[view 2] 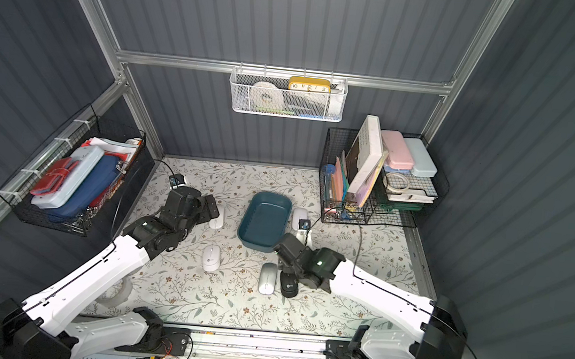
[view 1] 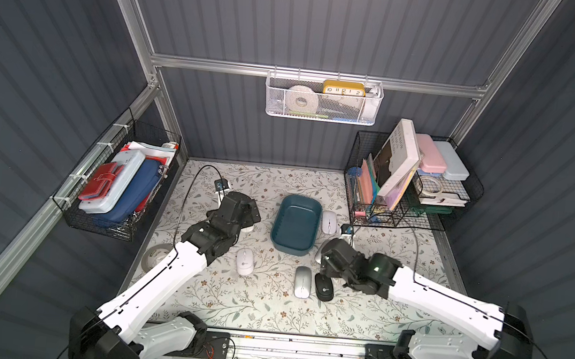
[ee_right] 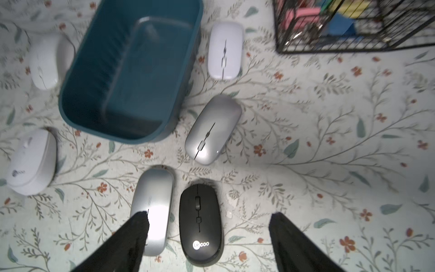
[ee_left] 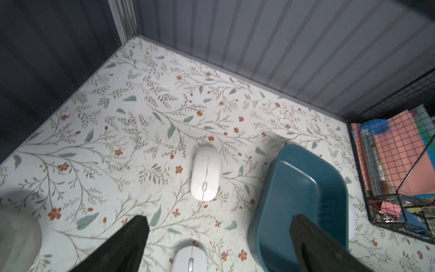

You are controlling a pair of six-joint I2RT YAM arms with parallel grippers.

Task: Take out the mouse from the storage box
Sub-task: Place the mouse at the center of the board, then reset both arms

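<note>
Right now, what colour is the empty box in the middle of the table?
The storage box is dark teal-blue all over, with no pattern. The right wrist view shows it best.

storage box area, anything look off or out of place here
Nothing is spilled or damaged. The storage box is empty. One silver mouse beside its corner lies slanted, while the black mouse and the other silver mouse sit neatly side by side.
</note>
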